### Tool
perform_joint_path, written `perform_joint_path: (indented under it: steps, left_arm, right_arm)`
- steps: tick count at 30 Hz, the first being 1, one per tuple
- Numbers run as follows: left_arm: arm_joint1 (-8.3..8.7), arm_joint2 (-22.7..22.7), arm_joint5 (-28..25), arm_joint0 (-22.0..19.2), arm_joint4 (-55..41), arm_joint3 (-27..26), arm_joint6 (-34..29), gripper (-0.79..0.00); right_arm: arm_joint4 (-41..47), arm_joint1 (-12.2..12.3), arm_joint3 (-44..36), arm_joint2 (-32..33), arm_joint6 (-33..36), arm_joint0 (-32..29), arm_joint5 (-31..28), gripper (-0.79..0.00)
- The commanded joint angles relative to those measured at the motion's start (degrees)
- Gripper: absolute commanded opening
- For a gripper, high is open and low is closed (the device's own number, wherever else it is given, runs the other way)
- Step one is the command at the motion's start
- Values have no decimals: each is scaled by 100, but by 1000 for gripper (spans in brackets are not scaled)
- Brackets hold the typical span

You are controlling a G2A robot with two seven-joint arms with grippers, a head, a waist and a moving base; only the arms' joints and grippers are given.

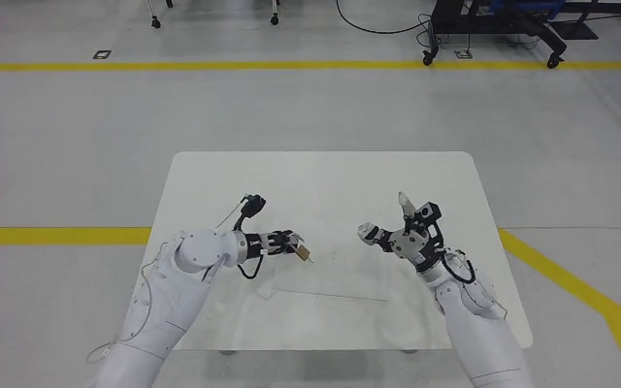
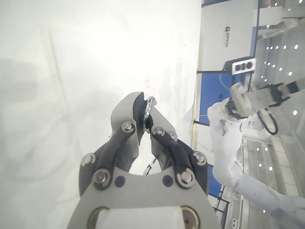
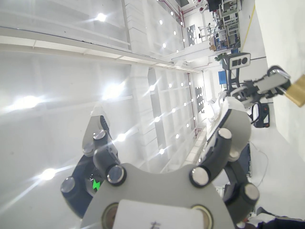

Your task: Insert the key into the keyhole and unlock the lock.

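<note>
My left gripper (image 1: 291, 243) hovers over the middle left of the white table (image 1: 320, 179), shut on a small brass padlock (image 1: 304, 252). In the left wrist view its fingers (image 2: 126, 110) pinch the lock's silver shackle (image 2: 150, 102), and the brass body is hidden behind them. The right wrist view shows that padlock (image 3: 296, 94) hanging from the far gripper (image 3: 276, 79). My right gripper (image 1: 386, 218) is held up above the middle right of the table, turned toward the lock. It stands wide open with nothing between its fingers (image 3: 95, 125).
The table's far half is bare white surface. A yellow floor line (image 1: 291, 66) runs beyond it, and another passes under the table at both sides. Wheeled equipment (image 1: 495, 29) stands far back on the floor.
</note>
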Motion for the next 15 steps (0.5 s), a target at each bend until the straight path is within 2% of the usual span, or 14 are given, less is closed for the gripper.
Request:
perform_joint_path:
  steps: [1,2,3,6,7,11,15]
  left_arm:
    - [-18,106,92,-62,-17,37,-103,-785]
    - [-22,140,143,-99,-12,69,-170,-785]
    - [-25,173,209,-145,-6,108,-263,-696]
    - [-34,306,453,-278,166,236,-420,-52]
    - [-41,356,526,-308,221,275,-436,0]
    - [-60,387,713,-402,197,374,-304,0]
    - [4,65,706,-380,-70,275,-207,0]
  right_arm:
    - [-275,22,-249,145,-169,-182,-340,0]
    - [-483,37,-344,209,-221,-275,-523,0]
    - [-738,52,-435,280,-335,-356,-713,0]
    - [-1351,80,-648,428,-775,-546,-1002,0]
    - [-1488,86,-705,454,-889,-587,-1021,0]
    - [-1687,94,-772,499,-1062,-637,-1052,0]
    - [-1687,94,-772,499,-1062,-637,-1052,0]
